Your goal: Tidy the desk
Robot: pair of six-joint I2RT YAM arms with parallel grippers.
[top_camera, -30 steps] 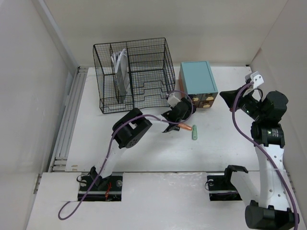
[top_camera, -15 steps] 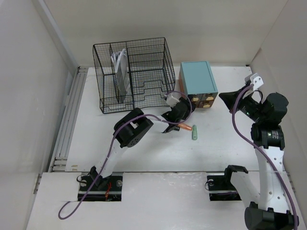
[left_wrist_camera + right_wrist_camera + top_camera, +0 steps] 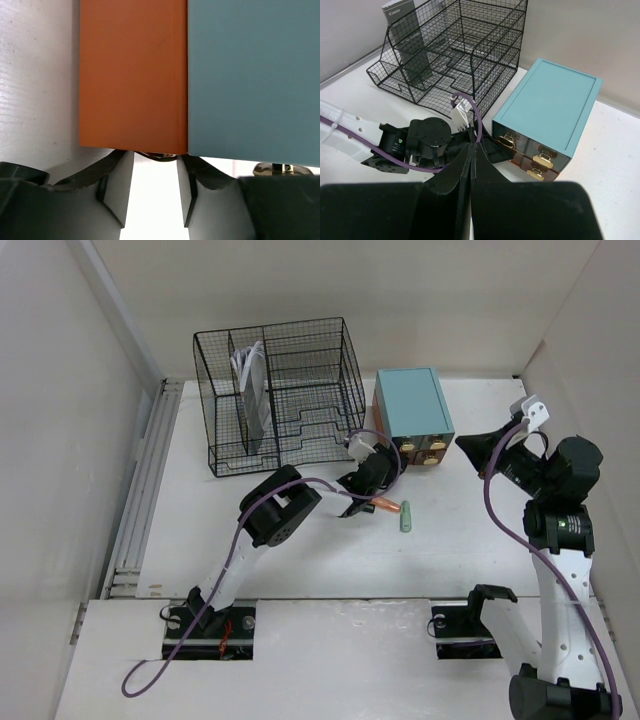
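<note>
The white desk [image 3: 300, 560] holds a black wire-mesh organizer [image 3: 280, 400] and a small teal drawer box [image 3: 412, 412]. My left gripper [image 3: 375, 480] is at the box's lower left drawer. In the left wrist view its fingers [image 3: 120, 185] close on a dark drawer handle [image 3: 159, 156] at the front edge of the orange side panel [image 3: 132, 75]. My right gripper [image 3: 472, 446] is raised right of the box, shut and empty, its fingers pressed together in the right wrist view [image 3: 471, 146]. An orange pen [image 3: 383, 506] and a green marker [image 3: 407, 517] lie just in front of the left gripper.
The organizer [image 3: 455, 45] holds upright papers in its left slot [image 3: 250, 380]. The box [image 3: 547, 107] shows three brass handles [image 3: 545, 150]. White walls border the desk on the left, back and right. A purple cable [image 3: 320, 485] runs along the left arm.
The right arm has shifted slightly, its gripper still shut. The left gripper stays at the drawer; pen and marker have not moved.
</note>
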